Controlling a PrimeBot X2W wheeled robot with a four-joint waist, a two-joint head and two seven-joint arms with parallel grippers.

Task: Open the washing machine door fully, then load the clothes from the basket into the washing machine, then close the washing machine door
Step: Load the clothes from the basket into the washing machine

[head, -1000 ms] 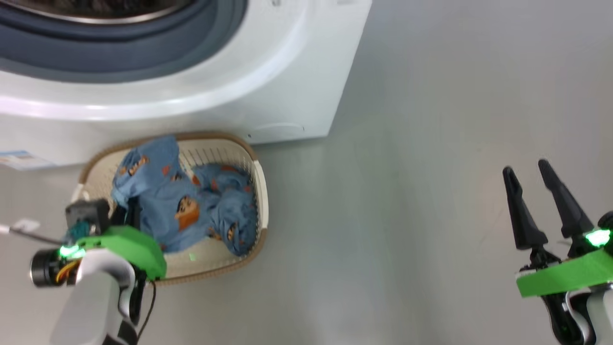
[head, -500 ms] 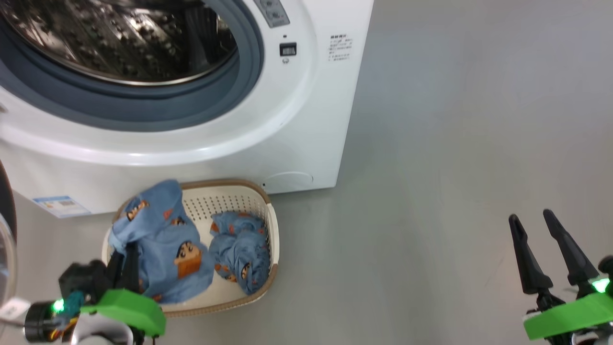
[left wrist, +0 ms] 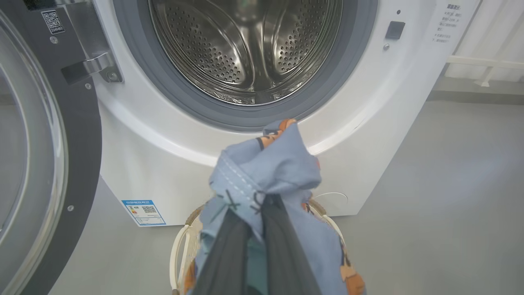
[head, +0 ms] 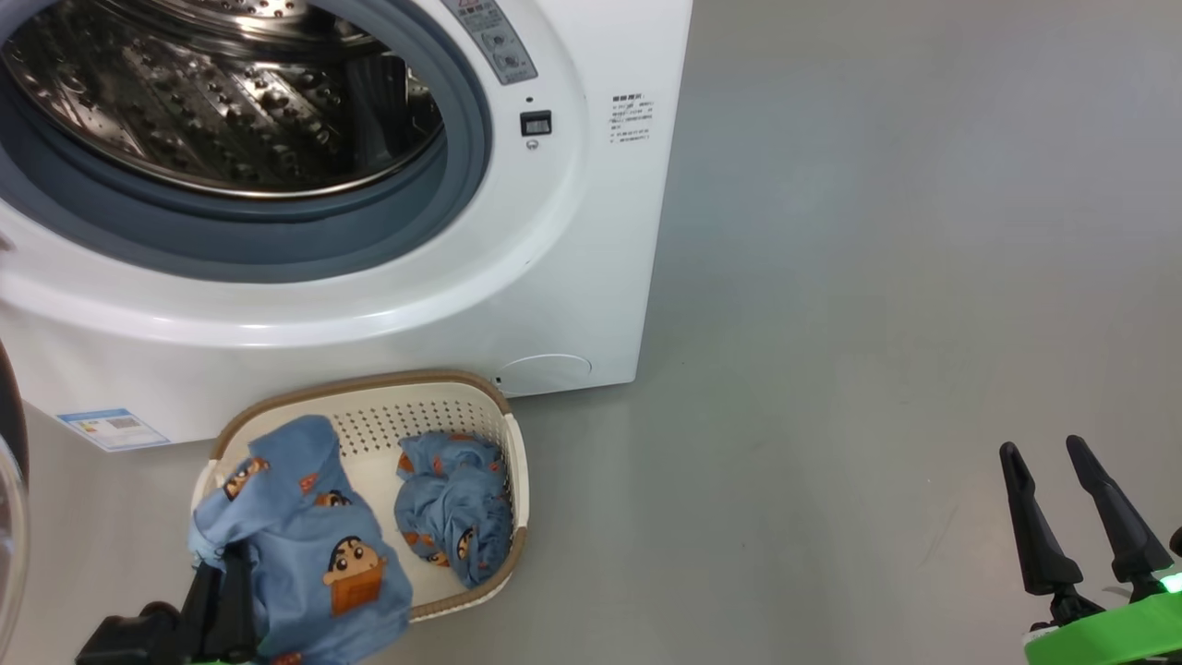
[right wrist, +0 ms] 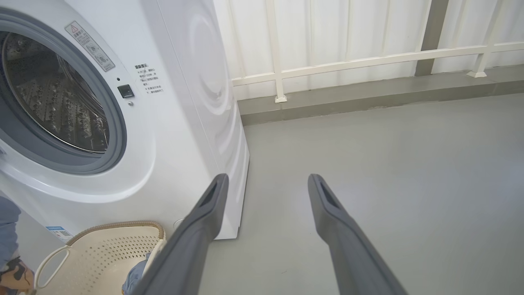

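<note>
Loading: pinching soft light-blue printed garment (left wrist: 266, 164) in left gripper (left wrist: 256, 207), right gripper (right wrist: 267, 177) spread idle. Next, raise it into perforated steel drum (left wrist: 245, 49), release.

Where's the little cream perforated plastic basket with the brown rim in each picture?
Head view: the basket sits lower left, on the floor before the white washing machine.
Left wrist view: basket bottom centre, mostly hidden behind the light-blue garment.
Right wrist view: basket bottom left corner.
Shared landmark: the blue label sticker on the machine's front, just left of the basket.
</note>
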